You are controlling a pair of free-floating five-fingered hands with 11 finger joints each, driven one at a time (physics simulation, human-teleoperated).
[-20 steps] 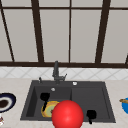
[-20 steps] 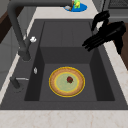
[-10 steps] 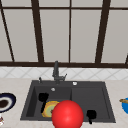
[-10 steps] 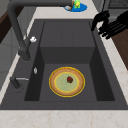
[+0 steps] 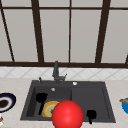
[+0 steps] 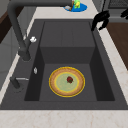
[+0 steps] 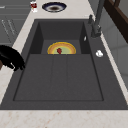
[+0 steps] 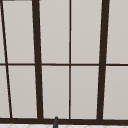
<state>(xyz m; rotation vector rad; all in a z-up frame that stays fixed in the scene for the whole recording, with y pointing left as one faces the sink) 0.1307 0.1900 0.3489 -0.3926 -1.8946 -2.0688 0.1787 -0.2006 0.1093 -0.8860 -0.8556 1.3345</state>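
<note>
Matte dark sink (image 6: pixel 67 35) under a paned window (image 8: pixel 70 62), round yellow-rimmed plate (image 6: pixel 66 81) in the basin, right robot hand (image 6: pixel 100 20) with curled fingers holding nothing, at the front rim.

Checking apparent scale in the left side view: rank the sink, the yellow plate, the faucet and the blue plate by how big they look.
1. Sink, by far the largest.
2. Faucet, though it stands near the camera, which inflates it.
3. Yellow plate.
4. Blue plate, farthest away and cut by the frame edge, so its true size is unsure.

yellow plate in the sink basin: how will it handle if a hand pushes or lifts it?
The yellow plate lies flat on the sink floor, so a push would probably slide it, not tip it. Its low rim likely makes lifting awkward. It looks rigid. The small red thing on it could roll off if tilted.
</note>
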